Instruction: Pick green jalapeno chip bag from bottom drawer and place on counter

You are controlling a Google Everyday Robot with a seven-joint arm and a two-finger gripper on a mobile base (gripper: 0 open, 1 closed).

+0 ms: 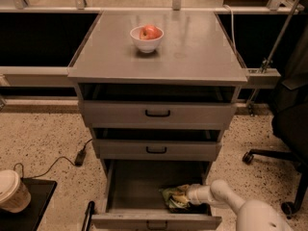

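Reaching in from the lower right, under the front right corner of the desk [192,57], the robot's arm carries the gripper [188,197] low inside the bottom drawer [134,186]. That drawer is pulled out past the desk's front edge, which is probably why the arm can come in over the drawer's right side rather than from straight above. The green jalapeno chip bag [174,196] lies crumpled on the drawer floor, right of the middle and close to the drawer's front wall, directly below the right half of the desk's front edge. The gripper sits at the bag's right side, touching it or nearly so. Its working end is dark and partly lost against the foil, so I cannot tell how far open it is or whether it has hold of the bag. The bag looks to be resting on the drawer floor, not lifted, so I judge the grasp is at hand or only just made, and the carry up to the desk is not yet done. The two shallower drawers [157,113] above are only slightly out. A white bowl [146,44] with an apple [150,31] stands toward the desk's back edge, left of centre, leaving the front and right of the desk as the likely place to set the bag.
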